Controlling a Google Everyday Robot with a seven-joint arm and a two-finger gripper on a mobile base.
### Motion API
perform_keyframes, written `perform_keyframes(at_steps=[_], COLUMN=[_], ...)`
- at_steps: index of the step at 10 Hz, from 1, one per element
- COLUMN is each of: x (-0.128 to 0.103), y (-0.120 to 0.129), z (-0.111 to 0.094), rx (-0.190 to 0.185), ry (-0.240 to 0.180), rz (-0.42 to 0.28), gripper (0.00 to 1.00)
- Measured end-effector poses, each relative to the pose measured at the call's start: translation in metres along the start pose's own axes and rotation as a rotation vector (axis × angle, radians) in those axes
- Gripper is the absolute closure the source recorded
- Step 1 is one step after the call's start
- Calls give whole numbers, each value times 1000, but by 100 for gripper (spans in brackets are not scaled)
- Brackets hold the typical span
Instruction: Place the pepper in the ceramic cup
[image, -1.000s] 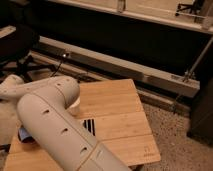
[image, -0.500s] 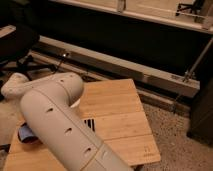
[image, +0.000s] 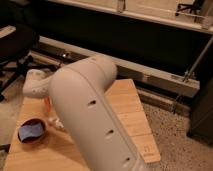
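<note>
We can't see the claw: it sits somewhere behind the big white arm (image: 92, 120), which blocks the middle of the counter (image: 127, 107). Only an orange sliver (image: 47, 101) shows at the arm's left edge, too small to say if it's the pepper. A white bit (image: 56, 123) pokes out beside the red bowl (image: 32, 131); rest is hidden, can't tell what it is. No cup visible to us. Counter's lower part is cut off by the frame edge. Chair (image: 15, 42) at left is cropped & dark.
</note>
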Motion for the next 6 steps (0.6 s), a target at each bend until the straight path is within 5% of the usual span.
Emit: perform_keyframes(at_steps=[3, 6], x=[-11, 15], y=[29, 57], z=[-43, -66], rx=[64, 61], ry=[91, 193], rz=[16, 57], gripper=[100, 100])
